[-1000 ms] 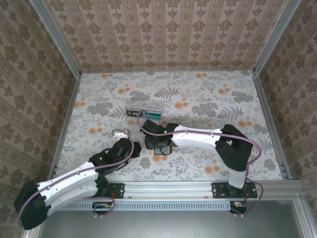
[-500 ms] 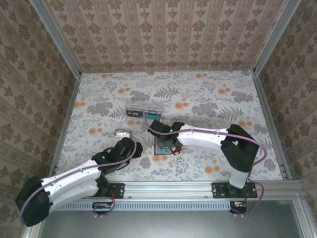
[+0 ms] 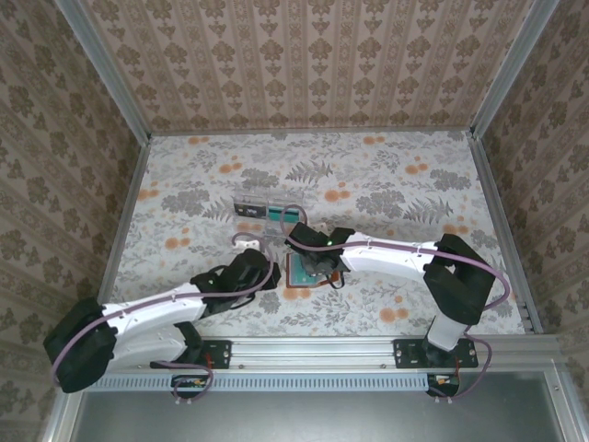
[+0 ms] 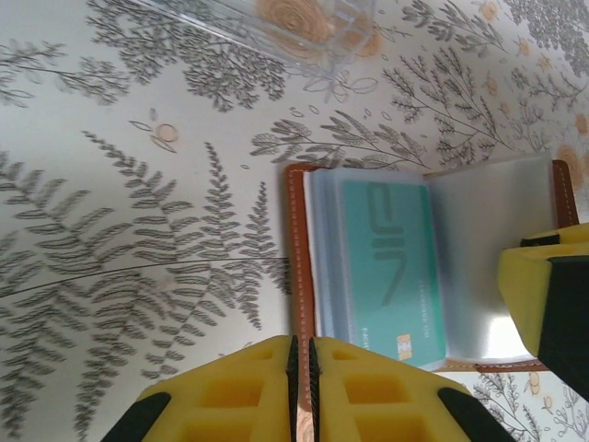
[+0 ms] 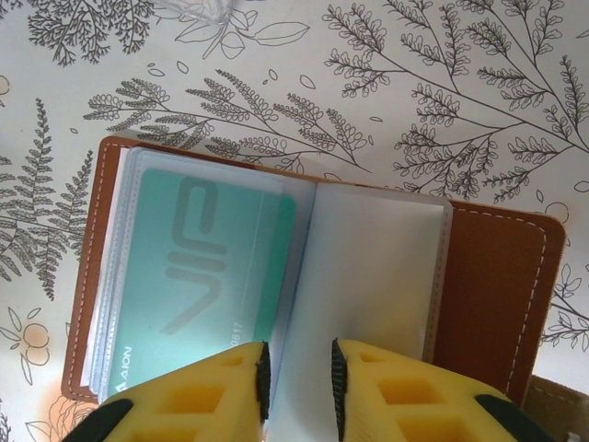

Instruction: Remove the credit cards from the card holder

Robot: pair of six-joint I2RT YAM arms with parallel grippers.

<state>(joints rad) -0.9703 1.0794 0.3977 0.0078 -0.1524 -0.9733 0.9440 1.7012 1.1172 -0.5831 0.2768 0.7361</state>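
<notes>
The brown card holder (image 3: 296,273) lies open on the table, its clear sleeves facing up. A teal credit card (image 5: 202,267) sits inside the left sleeve (image 4: 386,267). My right gripper (image 5: 297,354) hovers over the holder (image 5: 497,276), open by a narrow gap above the fold of a clear sleeve page. My left gripper (image 4: 302,354) is shut, its tips over the holder's left leather edge (image 4: 296,230). In the top view the left gripper (image 3: 269,273) is at the holder's left and the right gripper (image 3: 319,267) is on top of it.
A clear plastic tray (image 3: 267,207) stands just behind the holder, with a teal card (image 3: 286,211) in its right end; its corner (image 4: 304,28) is close ahead of my left gripper. A yellow finger (image 4: 543,295) of the right gripper covers the holder's right side.
My left arm has swung right, up to the holder's left edge. My right gripper has shifted slightly right over the holder and its jaws have narrowed.
</notes>
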